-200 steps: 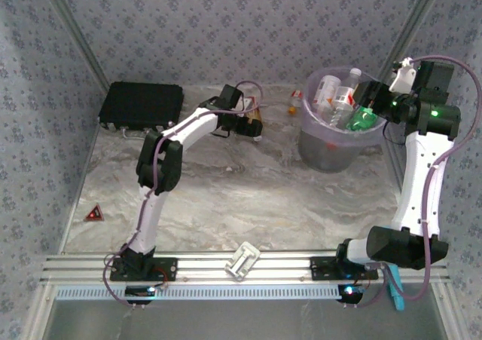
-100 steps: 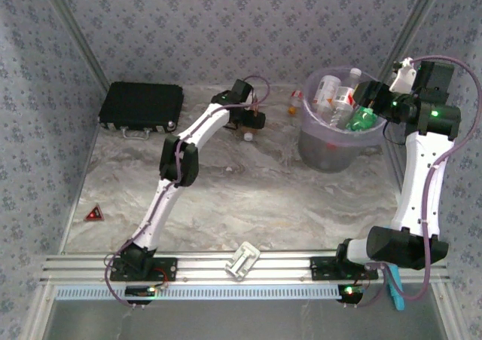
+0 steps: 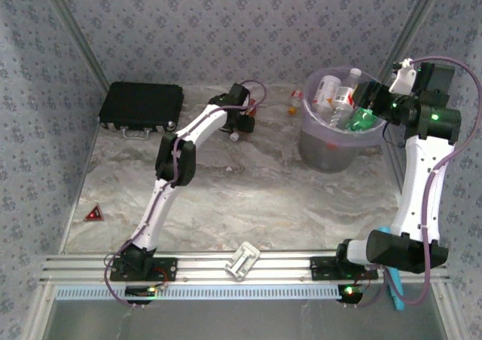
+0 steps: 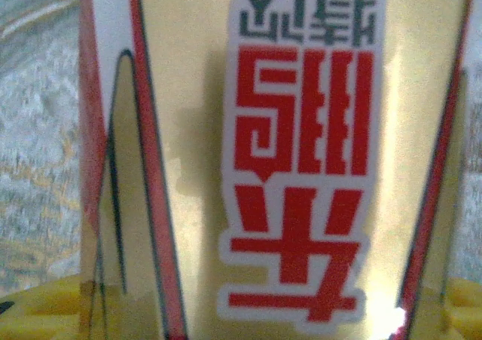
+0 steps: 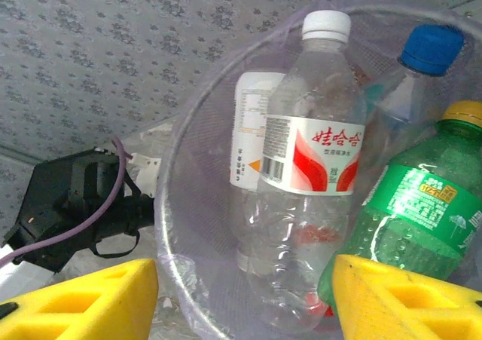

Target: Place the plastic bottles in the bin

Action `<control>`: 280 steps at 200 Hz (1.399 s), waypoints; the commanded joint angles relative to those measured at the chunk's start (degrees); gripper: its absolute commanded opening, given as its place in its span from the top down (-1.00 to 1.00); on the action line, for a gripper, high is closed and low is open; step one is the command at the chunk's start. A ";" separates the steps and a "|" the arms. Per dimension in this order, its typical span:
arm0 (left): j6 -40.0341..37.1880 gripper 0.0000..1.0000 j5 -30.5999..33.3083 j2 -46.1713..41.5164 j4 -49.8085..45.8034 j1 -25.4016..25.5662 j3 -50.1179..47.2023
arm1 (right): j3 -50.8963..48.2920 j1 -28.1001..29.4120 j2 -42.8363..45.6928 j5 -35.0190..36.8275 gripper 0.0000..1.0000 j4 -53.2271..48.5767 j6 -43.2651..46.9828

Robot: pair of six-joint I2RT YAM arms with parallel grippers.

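Grey-beige marbled tabletop point(image 3: 226, 197), walled on three sides by blue-grey flowered paper with metal posts in the far corners. Middle and near stretch bare; plenty of open room between the two arms. Near edge is a slotted aluminium rail carrying both bases and a small white clip point(image 3: 243, 261).

Far-left corner: flat black case point(image 3: 141, 105). Left edge, toward the near side: small red triangle point(image 3: 94, 213).

Far-right corner: the bin point(image 3: 324, 153), close to the right wall. It holds a clear bottle point(image 5: 312, 174) with white cap and red label, a white-labelled bottle point(image 5: 248, 140) behind it, a blue-capped bottle point(image 5: 429, 50) and a green bottle point(image 5: 410, 212) with yellow cap. Small orange-capped bottle point(image 3: 294, 103) lies on the tabletop at the far edge, just left of the bin.

Left gripper point(image 3: 242, 123) reaches to the middle of the far edge. Gold-labelled bottle point(image 4: 301, 166) with red characters sits between its yellow pads point(image 4: 38, 313), one on each side; whether they press on it, cannot tell.

Right gripper point(image 5: 245, 276) hangs over the bin's rim, jaws apart, nothing between them; green bottle just beside the right-hand finger.
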State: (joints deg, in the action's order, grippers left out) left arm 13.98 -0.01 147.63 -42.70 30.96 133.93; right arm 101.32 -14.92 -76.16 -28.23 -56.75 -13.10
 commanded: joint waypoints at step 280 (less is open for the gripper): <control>7.19 -0.10 -19.31 -60.15 55.34 11.99 -64.08 | 5.29 34.54 -16.15 1.12 -0.50 10.79 -8.34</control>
State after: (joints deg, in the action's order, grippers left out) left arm 21.74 -19.49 87.00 10.22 42.54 66.15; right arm 105.51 19.99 -93.51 -28.32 -45.60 -21.41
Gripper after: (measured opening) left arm 0.651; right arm 0.791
